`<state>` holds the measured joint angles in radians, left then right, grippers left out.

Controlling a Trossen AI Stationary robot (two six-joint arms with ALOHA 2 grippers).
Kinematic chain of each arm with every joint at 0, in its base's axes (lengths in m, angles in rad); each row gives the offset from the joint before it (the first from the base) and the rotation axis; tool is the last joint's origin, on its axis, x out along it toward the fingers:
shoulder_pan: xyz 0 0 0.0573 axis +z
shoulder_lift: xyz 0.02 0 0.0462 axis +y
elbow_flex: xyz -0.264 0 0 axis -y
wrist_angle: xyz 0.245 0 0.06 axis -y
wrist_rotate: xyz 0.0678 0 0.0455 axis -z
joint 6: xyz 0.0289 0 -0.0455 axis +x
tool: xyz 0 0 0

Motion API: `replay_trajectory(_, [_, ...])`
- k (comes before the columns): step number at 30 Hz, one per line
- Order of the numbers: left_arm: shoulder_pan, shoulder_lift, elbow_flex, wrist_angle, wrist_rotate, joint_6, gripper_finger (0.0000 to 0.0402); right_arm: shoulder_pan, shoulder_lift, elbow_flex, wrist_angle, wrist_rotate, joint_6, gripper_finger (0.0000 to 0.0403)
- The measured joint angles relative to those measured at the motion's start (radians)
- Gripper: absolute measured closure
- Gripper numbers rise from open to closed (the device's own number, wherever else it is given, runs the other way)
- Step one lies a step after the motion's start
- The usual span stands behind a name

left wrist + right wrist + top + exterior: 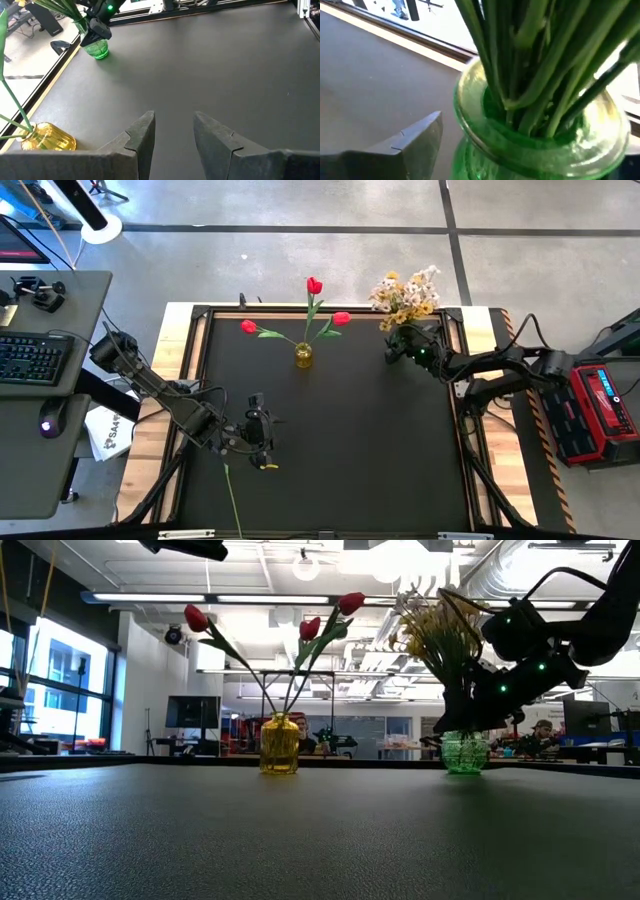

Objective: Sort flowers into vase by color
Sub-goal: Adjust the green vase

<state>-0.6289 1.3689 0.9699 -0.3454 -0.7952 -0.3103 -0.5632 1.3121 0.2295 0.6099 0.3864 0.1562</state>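
Black tabletop, open lab behind it at table height. Remaining loose flower (234, 498) lies flat on the mat near the front edge, thin green stem running roughly front-to-back; its head can't be made out, so I can't be sure of its colour. Left gripper hovers over bare mat, fingers (142, 137) spread with nothing between them. Stem trails away from the claw toward the table's front edge, so a pick likely means closing across the stem. Left arm is far nearer than the right. Three red tulips (314, 285) already stand in the yellow vase (303, 357) at the back centre. Yellow and white sprays (405, 294) share the green vase (465, 752) at back right. Right gripper (404, 346) sits against that vase's rim; can't tell whether it's open or shut.
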Motion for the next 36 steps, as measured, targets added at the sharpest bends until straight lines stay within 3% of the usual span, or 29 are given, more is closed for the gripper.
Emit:
replay_trajectory(5, [0.000,0.000,0.000,0.000,0.000,0.000,0.0280,0.000,0.004,0.011,-0.085,0.015,0.008,0.0052])
replay_trajectory(15, [0.000,0.000,0.000,0.000,0.000,0.000,0.0280,0.001,0.003,0.181,-0.432,0.021,0.027,0.0048])
replay_trajectory(22, [0.000,0.000,0.000,-0.001,0.006,0.000,0.0280,0.005,0.002,0.181,-0.473,0.023,0.062,0.0048])
replay_trajectory(28, [0.000,0.000,0.000,-0.001,0.008,0.000,0.0280,0.059,0.000,0.153,-0.485,0.085,0.100,0.0048])
replay_trajectory(36, [0.000,0.000,0.000,0.000,0.008,0.000,0.0280,0.102,0.001,0.149,-0.606,0.091,0.201,0.0048])
